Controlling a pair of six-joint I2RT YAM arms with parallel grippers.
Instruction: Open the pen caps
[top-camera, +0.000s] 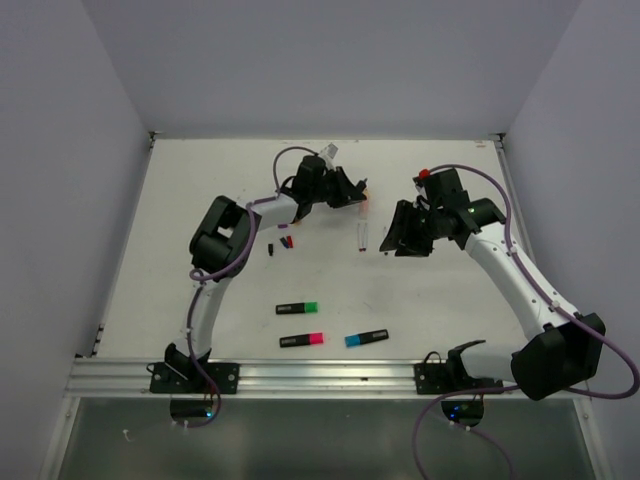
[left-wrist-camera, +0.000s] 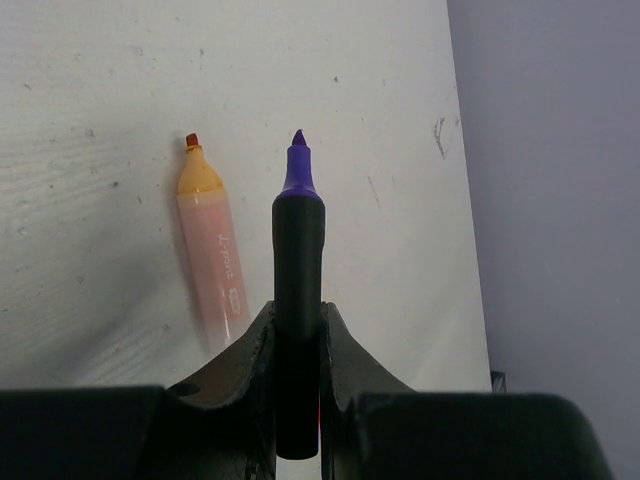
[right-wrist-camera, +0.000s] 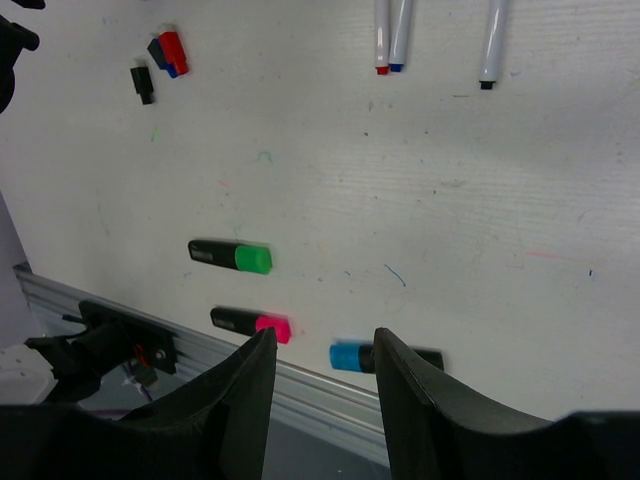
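Where the grey aluminium rail (top-camera: 330, 375) marks the table's near edge, three short black-barrelled highlighters lie capped and slightly apart: one with a chunky green plastic cap (right-wrist-camera: 253, 260), one with a pink cap (right-wrist-camera: 272, 327), one with a blue cap (right-wrist-camera: 348, 356). The right gripper (right-wrist-camera: 322, 350) hangs farther out than them, jaws spread, nothing between them. Farther out lie small loose red, blue and black caps (right-wrist-camera: 172, 48) and three thin white pens (right-wrist-camera: 395, 30) with bare tips. Farthest, the left gripper (left-wrist-camera: 298, 325) is clamped on the barrel of an uncapped purple-tipped black highlighter (left-wrist-camera: 298, 250), just beside a bare peach-orange highlighter (left-wrist-camera: 212, 255) lying on the white table (left-wrist-camera: 100, 100). By their build, the highlighters should be light, rigid and smooth, and their caps probably a snap fit. One gripper would best take the barrel mid-length, the other the cap squarely, pulling straight along the axis. So light a barrel may skid or slip when pinched.
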